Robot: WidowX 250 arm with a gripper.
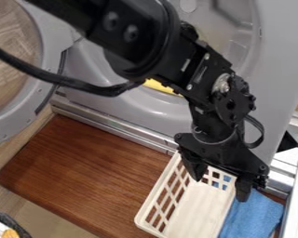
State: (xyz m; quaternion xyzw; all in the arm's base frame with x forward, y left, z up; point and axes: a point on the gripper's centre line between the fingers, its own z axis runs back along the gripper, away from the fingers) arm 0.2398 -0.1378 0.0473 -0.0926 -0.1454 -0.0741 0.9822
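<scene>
The black gripper [220, 189] hangs over the upper end of a cream plastic basket [195, 209], its fingers spread apart. One finger is over the basket's inside, the other by its right rim, near the blue cloth [256, 214]. Whether either finger touches the rim, I cannot tell. The basket has lattice sides and stands on a brown wooden board [83, 179]. The cloth lies along the basket's right side, and some blue shows through the lattice at the upper end. Part of that end is hidden behind the gripper.
Behind the board stands a grey machine front [273, 60] with a round opening, where something yellow [159, 86] shows partly behind the arm. Its round door [47, 69] is swung out at the left. Metal rails [114, 125] edge the board at the back and right.
</scene>
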